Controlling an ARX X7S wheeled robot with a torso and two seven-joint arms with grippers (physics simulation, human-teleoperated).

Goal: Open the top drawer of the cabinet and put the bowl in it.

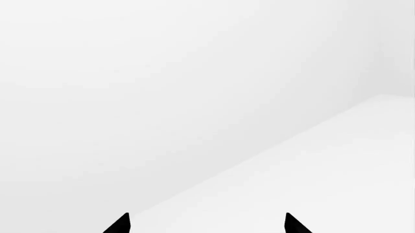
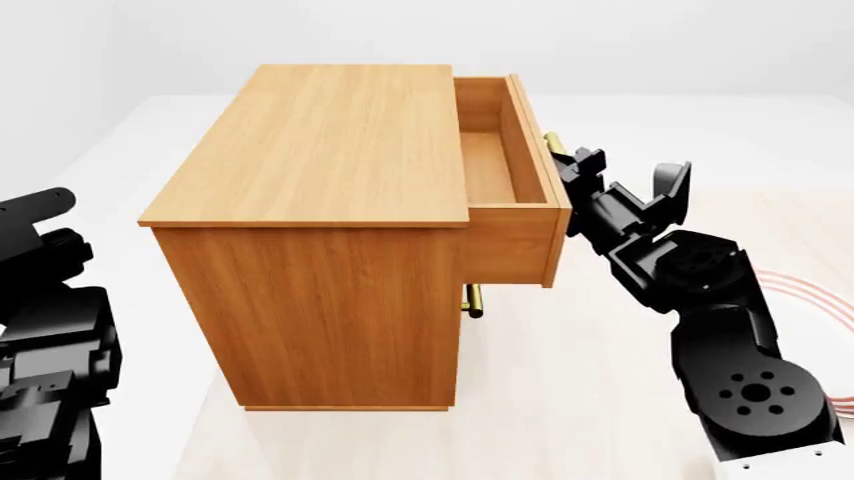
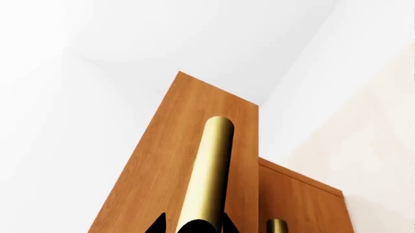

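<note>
Cabinet [image 2: 320,230]: I see an orange-brown wooden chest standing on the pale floor, its side panel facing my head camera.
Top drawer [image 2: 514,215]: pulled well out toward the right of the head view; the inside that I can see holds nothing.
Drawer handle [image 3: 209,170]: a brass bar across the drawer front; in the right wrist view it runs straight up between the two dark fingertips.
Right gripper [image 2: 571,165]: at the drawer front, fingers closed around the brass bar.
Lower handle [image 2: 471,299]: the end of a second brass bar shows below the open drawer.
Left gripper [image 1: 206,224]: only two black fingertips show, set apart, with nothing between them, facing white floor and wall.
Bowl: I cannot find it in any view.
Plate [image 2: 814,295]: red rings show at the right edge, behind my right arm.
</note>
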